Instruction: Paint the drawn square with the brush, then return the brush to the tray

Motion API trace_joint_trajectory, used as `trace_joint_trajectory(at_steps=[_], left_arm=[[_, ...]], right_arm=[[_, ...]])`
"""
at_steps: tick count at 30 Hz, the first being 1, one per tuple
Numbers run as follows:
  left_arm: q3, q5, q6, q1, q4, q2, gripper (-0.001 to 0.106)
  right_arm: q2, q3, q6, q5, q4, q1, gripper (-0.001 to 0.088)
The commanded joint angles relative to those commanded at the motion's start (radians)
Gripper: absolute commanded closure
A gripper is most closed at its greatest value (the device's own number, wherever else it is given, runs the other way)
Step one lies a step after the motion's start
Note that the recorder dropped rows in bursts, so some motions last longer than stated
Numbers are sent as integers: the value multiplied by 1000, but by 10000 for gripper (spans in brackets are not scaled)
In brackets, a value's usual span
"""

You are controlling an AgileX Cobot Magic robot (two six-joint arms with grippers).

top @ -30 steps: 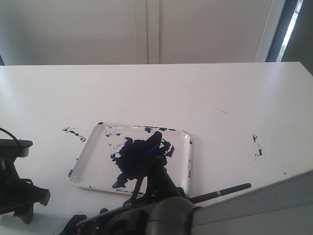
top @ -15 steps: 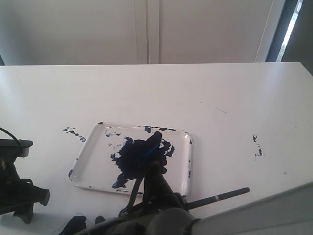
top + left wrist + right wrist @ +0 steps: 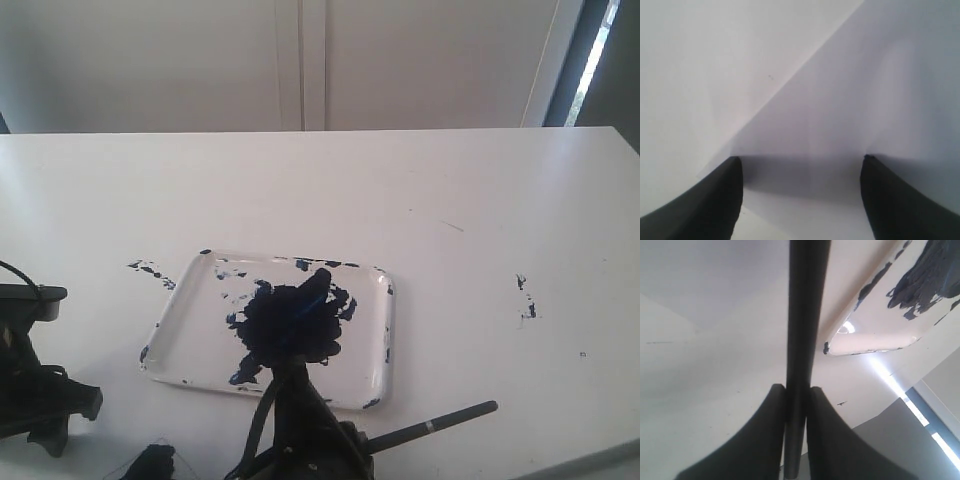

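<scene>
— What's in the tray?
— Only paint: a big dark blue-black blotch spread over its middle, with flecks along the rim. The brush is not in it.
— Where is it, then?
— Outside, just beside the tray's near right corner. The right claw is clamped on its black shaft, and the handle end with the silver band points right, over the surface. The tip is hidden behind the claw.
— And the left claw?
— At the far left, jaws spread wide with nothing between them.
— Anything else on the surface?
— Blue specks left of the tray. A dark blue patch sits at the near edge; whether that is the drawn square, I cannot tell. More specks lie well to the right.
— The room?
— A pale panelled wall behind, and a bright window strip at the far right.
</scene>
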Motion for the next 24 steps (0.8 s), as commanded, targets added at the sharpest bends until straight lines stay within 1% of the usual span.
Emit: trace_joint_trajectory(at_steps=[6,8,24], left_arm=[[0,2,0,0,0,0,358],[0,2,0,0,0,0,358],[0,2,0,0,0,0,358]], right_arm=[[0,0,0,0,-11,-2,868],[0,0,0,-8,-11,-11,868],[0,0,0,-21,-46,-121,868]])
